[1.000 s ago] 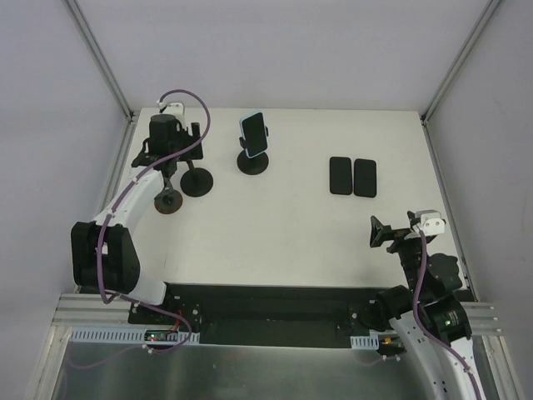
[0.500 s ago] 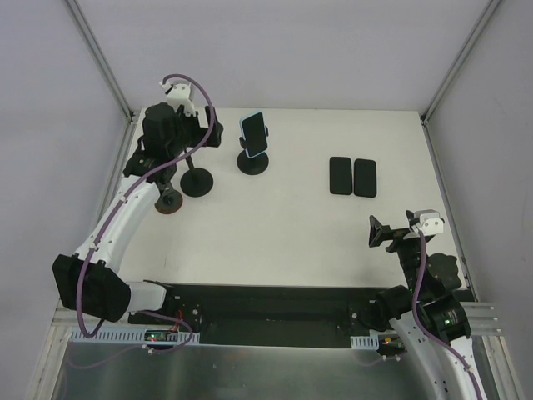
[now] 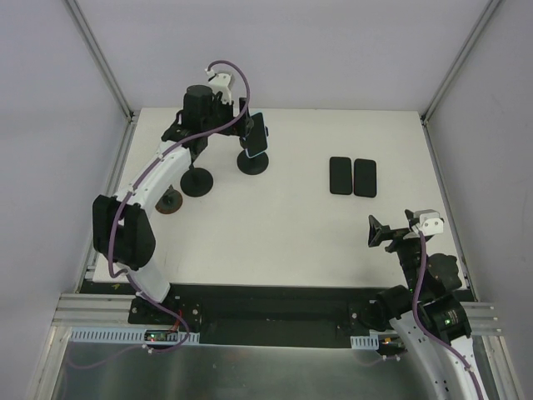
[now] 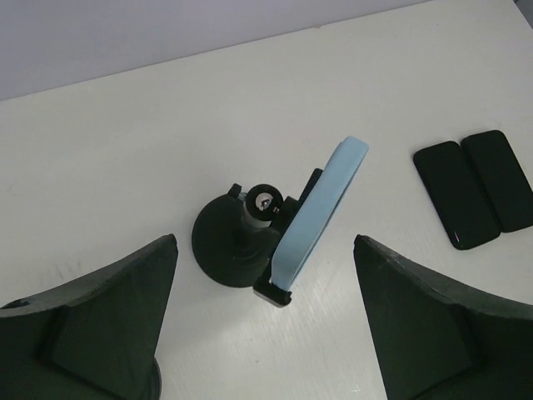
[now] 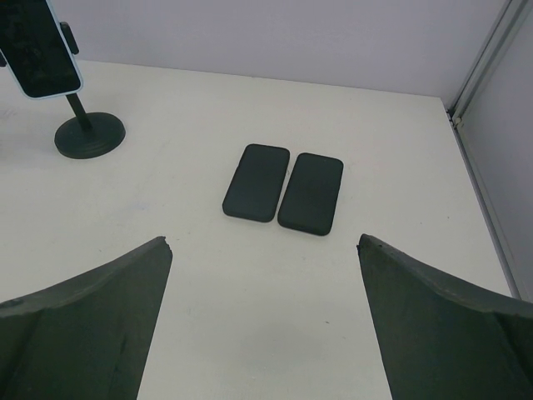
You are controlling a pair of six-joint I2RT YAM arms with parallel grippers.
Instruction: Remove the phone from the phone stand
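Note:
A phone (image 3: pixel 257 137) in a light blue case stands clamped in a black phone stand (image 3: pixel 252 162) at the back of the table. In the left wrist view the phone (image 4: pixel 321 208) is seen edge-on, leaning over the stand's round base (image 4: pixel 221 250). My left gripper (image 3: pixel 250 127) hovers above it, open (image 4: pixel 265 242), the phone between the spread fingers and apart from both. My right gripper (image 3: pixel 379 233) stands open (image 5: pixel 265 242) near the front right, holding nothing. From there the phone (image 5: pixel 40 50) shows at far left.
Two black phones (image 3: pixel 341 176) (image 3: pixel 365 177) lie flat side by side right of the stand. An empty black stand (image 3: pixel 196 181) and a dark round disc (image 3: pixel 171 201) sit to the left of the phone stand. Frame posts rise at the back corners.
My left arm has swung right from the empty stand at the back left to above the phone stand, jaws spread. The right arm has not moved.

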